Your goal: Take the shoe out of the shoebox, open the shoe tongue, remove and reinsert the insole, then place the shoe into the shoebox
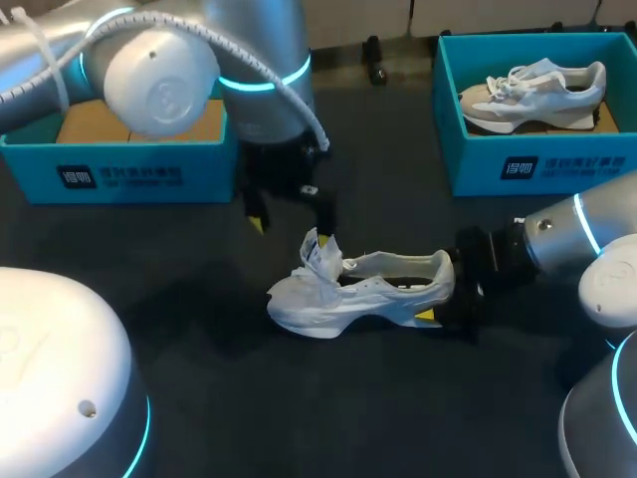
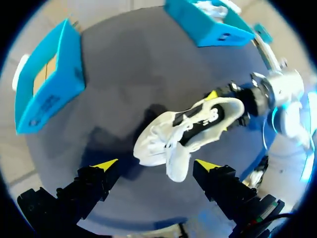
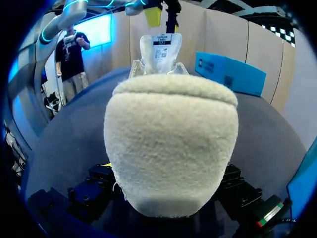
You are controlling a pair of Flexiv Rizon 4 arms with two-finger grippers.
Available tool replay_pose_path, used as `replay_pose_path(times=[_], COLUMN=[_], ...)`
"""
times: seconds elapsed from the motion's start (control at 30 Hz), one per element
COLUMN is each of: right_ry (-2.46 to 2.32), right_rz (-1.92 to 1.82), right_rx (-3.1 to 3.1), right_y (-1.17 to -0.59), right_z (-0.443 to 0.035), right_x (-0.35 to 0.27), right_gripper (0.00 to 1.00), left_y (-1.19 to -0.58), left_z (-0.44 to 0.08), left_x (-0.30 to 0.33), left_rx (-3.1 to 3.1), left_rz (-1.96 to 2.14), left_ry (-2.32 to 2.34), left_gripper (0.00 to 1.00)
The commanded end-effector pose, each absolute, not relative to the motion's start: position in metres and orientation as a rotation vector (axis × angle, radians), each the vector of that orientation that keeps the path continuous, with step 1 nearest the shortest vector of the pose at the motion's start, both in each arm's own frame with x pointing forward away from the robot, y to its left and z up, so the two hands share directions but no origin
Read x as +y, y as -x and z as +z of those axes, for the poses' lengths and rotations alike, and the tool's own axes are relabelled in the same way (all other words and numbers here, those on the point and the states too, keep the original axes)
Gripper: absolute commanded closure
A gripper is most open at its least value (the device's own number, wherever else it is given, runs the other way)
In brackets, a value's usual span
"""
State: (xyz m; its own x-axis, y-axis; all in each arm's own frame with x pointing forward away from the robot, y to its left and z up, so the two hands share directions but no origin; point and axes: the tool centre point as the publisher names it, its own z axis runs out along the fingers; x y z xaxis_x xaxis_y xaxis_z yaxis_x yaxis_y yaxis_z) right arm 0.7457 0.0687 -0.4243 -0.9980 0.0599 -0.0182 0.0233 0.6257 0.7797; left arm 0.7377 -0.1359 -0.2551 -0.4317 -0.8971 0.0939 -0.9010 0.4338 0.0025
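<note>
Grips the shoe (image 1: 368,294) at the heel with the right gripper (image 1: 443,291), a finger on either side, apparently clamped, sole down on the table (image 1: 299,418) between the two boxes and out of both. Hangs the left gripper (image 1: 292,224) above the forefoot, fingers spread wide and holding nothing, one tip touching or just beside the raised tongue (image 1: 320,254); cannot tell which. Probably sits at the tongue-opening step, with the insole visible inside the shoe. Could miss the tongue by closing off-centre, since only one fingertip is near it and the other is well out to the side. Could catch laces along with the tongue and pinch the opening shut instead of widening it. Might lift or tip the toe by pulling upward harder than the heel grip resists, or twist the shoe out of the right fingers. Would need the way clear to the empty box (image 1: 119,169), not the other box (image 1: 518,159), already holding a second shoe (image 1: 532,90).
</note>
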Motion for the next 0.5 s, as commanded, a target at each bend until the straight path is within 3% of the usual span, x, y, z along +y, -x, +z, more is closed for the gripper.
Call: replay_pose_path(times=[0.03, 0.5], right_ry=[-0.071, -0.071], right_rz=[1.339, 1.339], right_rx=[2.793, 2.793], right_y=[-0.746, -0.746], right_z=[-0.424, -0.424], right_x=[0.068, 0.068], right_gripper=[1.00, 1.00], left_y=[-0.746, -0.763], left_z=[-0.228, -0.208], left_x=[-0.138, -0.148], left_rx=[-2.943, -3.104], left_rz=[0.064, 0.099], left_ry=[-1.046, -0.389], left_gripper=[0.00, 0.00])
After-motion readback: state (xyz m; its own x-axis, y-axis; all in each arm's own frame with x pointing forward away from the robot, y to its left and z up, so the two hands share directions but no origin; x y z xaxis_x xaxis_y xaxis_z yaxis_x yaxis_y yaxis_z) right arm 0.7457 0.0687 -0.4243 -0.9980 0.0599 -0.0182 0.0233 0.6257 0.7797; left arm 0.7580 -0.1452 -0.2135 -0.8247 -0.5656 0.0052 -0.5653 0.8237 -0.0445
